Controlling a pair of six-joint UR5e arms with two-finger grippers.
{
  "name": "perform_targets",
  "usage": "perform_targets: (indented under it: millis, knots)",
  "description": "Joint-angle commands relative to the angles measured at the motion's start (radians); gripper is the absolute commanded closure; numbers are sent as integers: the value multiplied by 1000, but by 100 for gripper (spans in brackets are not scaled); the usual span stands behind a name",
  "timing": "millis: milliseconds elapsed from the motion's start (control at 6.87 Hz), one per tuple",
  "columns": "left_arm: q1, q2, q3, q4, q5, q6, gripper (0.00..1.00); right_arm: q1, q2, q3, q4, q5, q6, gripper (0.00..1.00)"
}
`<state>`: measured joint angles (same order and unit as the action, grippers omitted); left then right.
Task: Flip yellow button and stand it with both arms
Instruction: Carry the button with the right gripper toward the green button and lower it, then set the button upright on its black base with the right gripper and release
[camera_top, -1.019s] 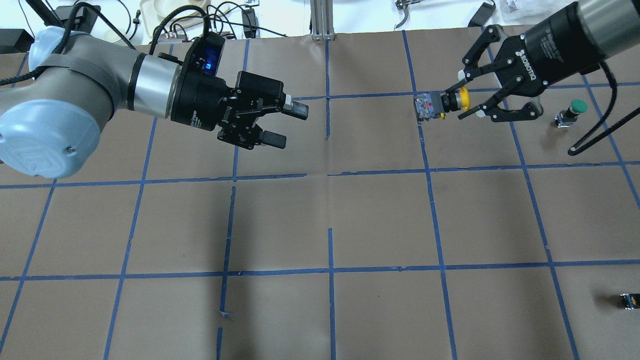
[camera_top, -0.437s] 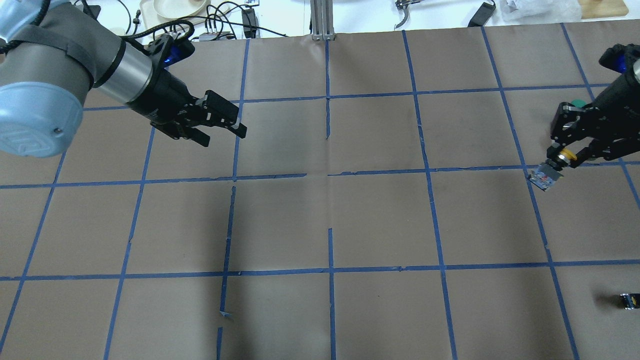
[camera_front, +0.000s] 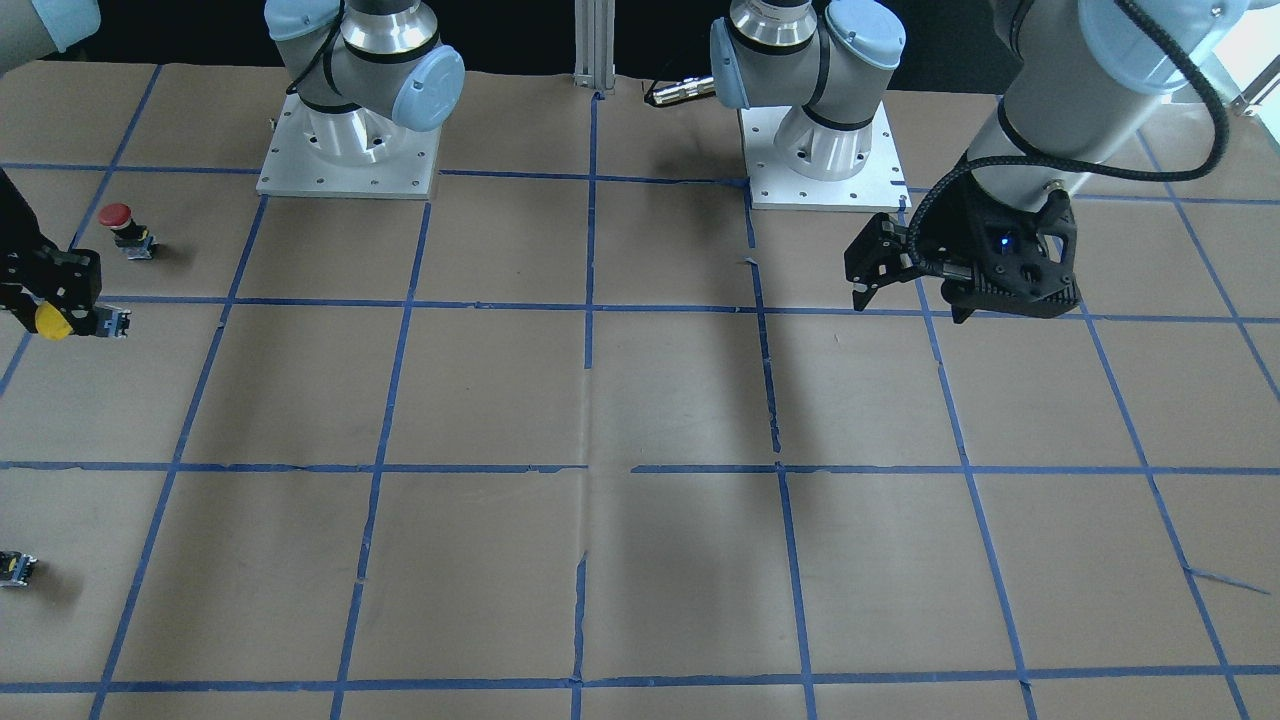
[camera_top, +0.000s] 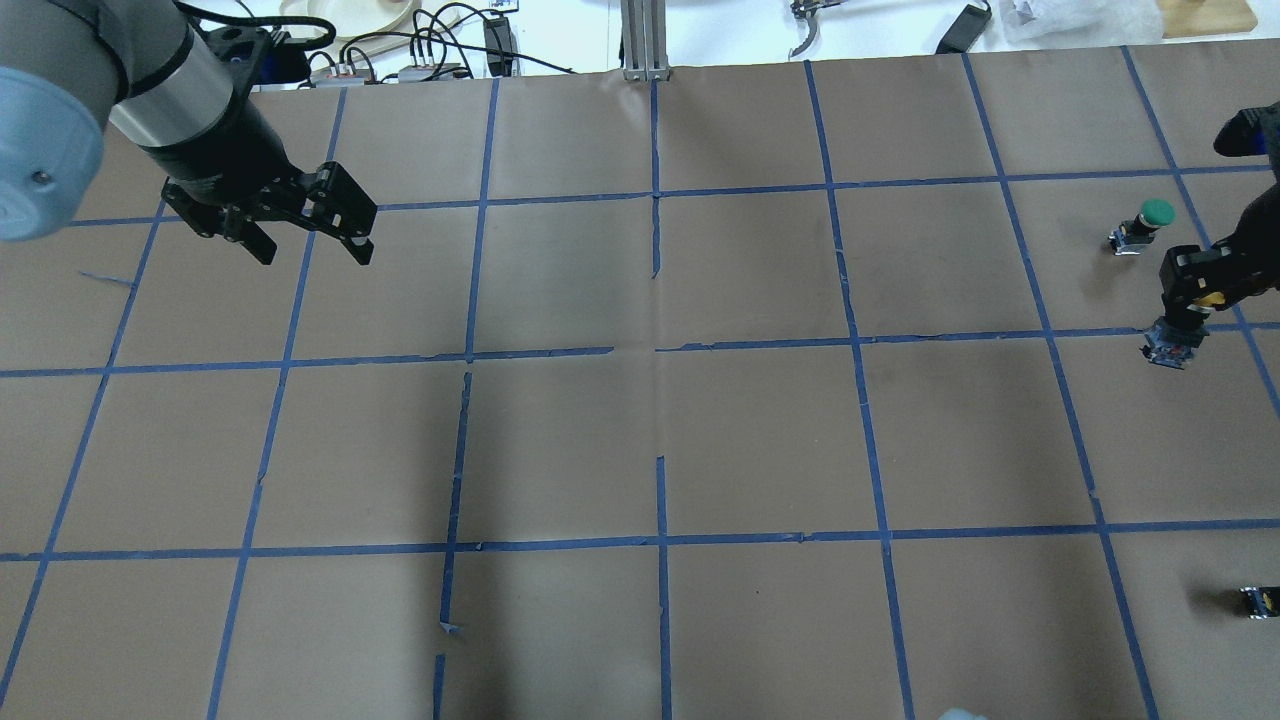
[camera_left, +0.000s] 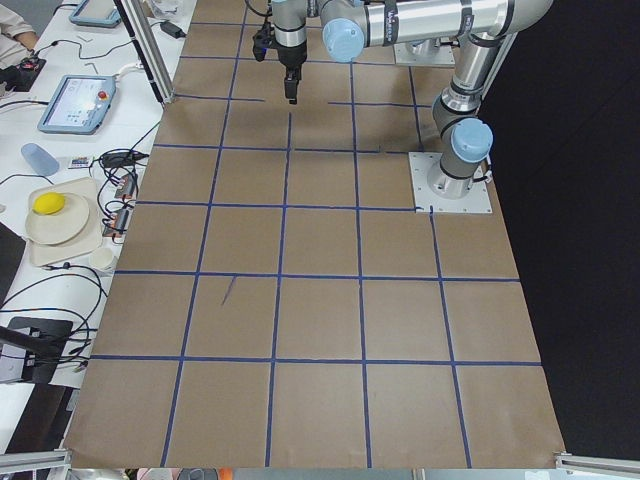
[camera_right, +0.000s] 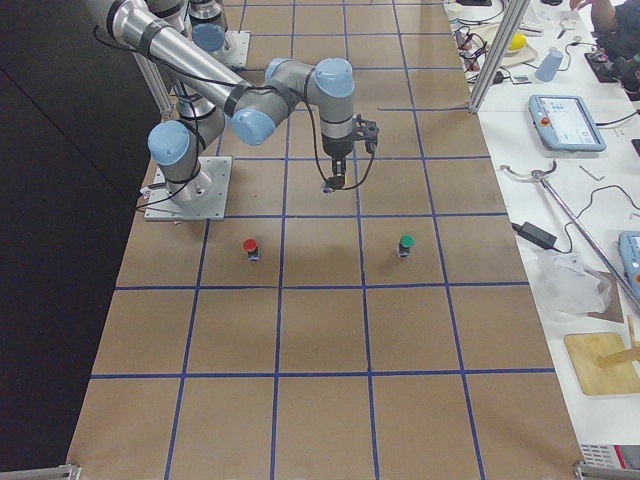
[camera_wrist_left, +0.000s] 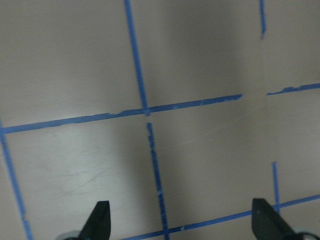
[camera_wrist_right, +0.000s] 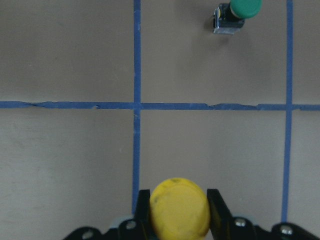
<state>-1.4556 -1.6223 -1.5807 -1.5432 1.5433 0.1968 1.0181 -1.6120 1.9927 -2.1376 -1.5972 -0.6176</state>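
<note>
My right gripper (camera_top: 1192, 295) is clamped on the yellow button (camera_wrist_right: 179, 209), cap up, near the right edge of the tabletop (camera_top: 760, 430), while my left gripper (camera_top: 313, 252) hangs spread apart far off, so releasing before its base sits flat could topple it toward the green button (camera_top: 1150, 215).

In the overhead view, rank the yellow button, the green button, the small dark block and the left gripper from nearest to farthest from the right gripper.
1. Yellow button: held in the right gripper.
2. Green button: close by, higher in the view.
3. Small dark block: low at the view's right edge.
4. Left gripper: far off at the view's left.
</note>
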Motion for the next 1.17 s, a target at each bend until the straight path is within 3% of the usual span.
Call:
perform_targets:
  millis: [0,146,437,583,728,874,1019]
  knots:
    - [-18,-24,77,-31,61,-52,0,-143,3,188,-336,31,-304,82]
    - [-58,-33,105,-46,113,-54,0,-212,9,283,-525,105,-409,82]
    - [-75,-31,123,-83,112,-85,0,-240,12,377,-684,204,-422,83]
    - [-77,-9,125,-80,100,-71,0,-268,41,382,-691,229,-421,83]
    - [-66,-8,140,-78,72,-62,0,-269,129,380,-787,282,-422,83]
    - [-65,-1,148,-80,2,-53,0,-271,227,383,-970,292,-418,83]
    - [-66,1,149,-78,-3,10,0,-286,263,390,-1011,290,-416,83]
